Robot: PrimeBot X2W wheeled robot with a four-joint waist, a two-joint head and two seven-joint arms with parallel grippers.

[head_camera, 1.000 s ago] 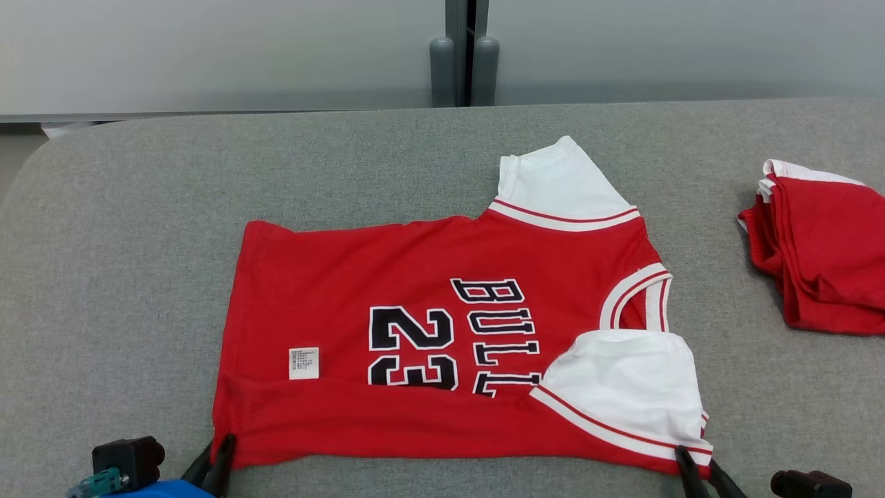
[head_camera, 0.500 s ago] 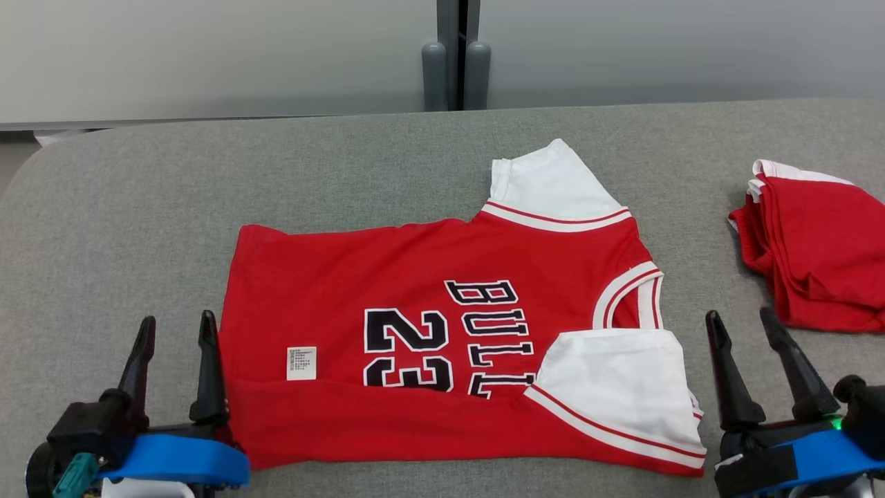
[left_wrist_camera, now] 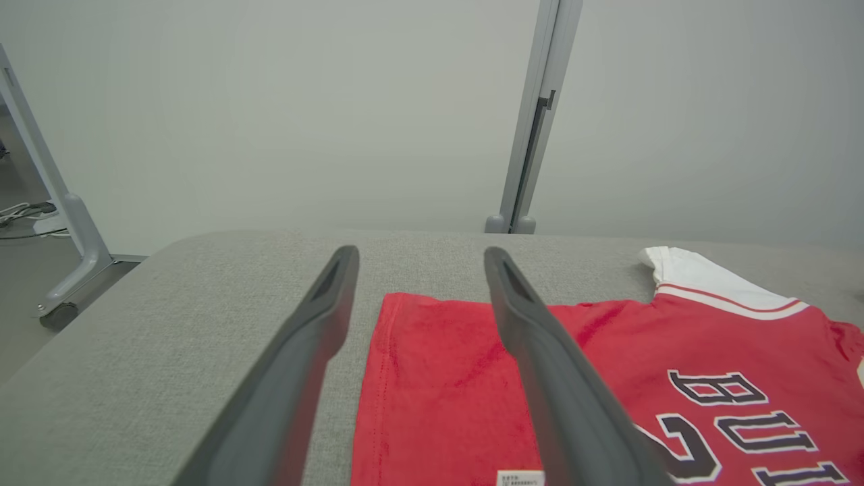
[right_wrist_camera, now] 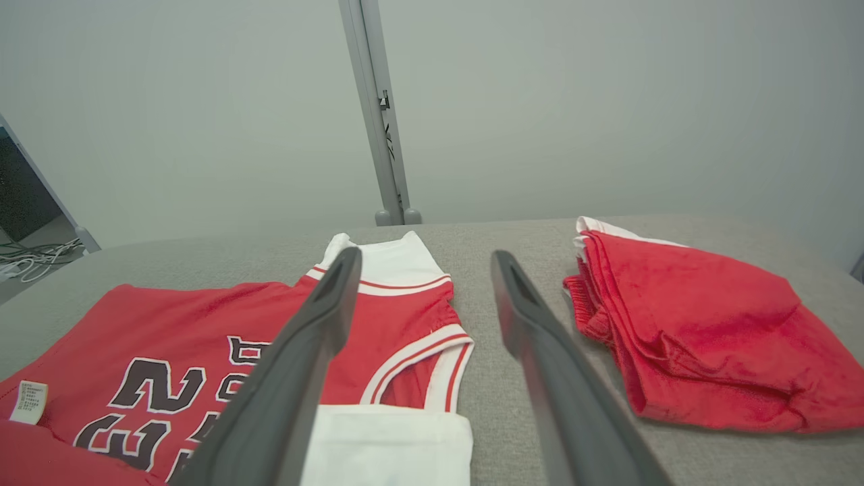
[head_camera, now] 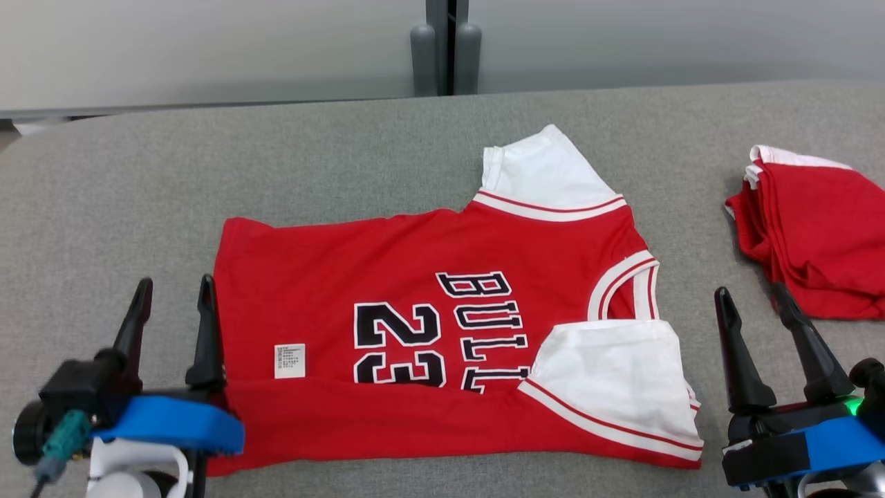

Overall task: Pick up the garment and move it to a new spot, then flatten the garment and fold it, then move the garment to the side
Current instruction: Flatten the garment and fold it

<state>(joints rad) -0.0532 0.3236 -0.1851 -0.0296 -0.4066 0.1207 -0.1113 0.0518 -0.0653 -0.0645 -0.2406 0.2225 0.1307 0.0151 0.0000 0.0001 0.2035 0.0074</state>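
The garment [head_camera: 415,290] is a red jersey with white sleeves and black "BULL 23" lettering, lying flat on the grey table [head_camera: 138,194] with its near long edge folded over and a white label showing. My left gripper [head_camera: 173,297] stands open above the jersey's left edge, holding nothing. My right gripper [head_camera: 753,304] is open too, just right of the collar and near sleeve. In the left wrist view the jersey [left_wrist_camera: 445,378] lies below the open fingers [left_wrist_camera: 533,337]. The right wrist view has the jersey [right_wrist_camera: 169,337] under the left finger [right_wrist_camera: 317,317].
A folded pile of red cloth with white trim [head_camera: 816,235] lies at the table's right, also in the right wrist view [right_wrist_camera: 695,331]. Grey partition panels with a post [head_camera: 442,48] stand behind the table. The table's left end is rounded.
Both grippers were shut on the jersey's near corners a second ago. They let go, opened wide and rose beside it. The head camera has shifted slightly.
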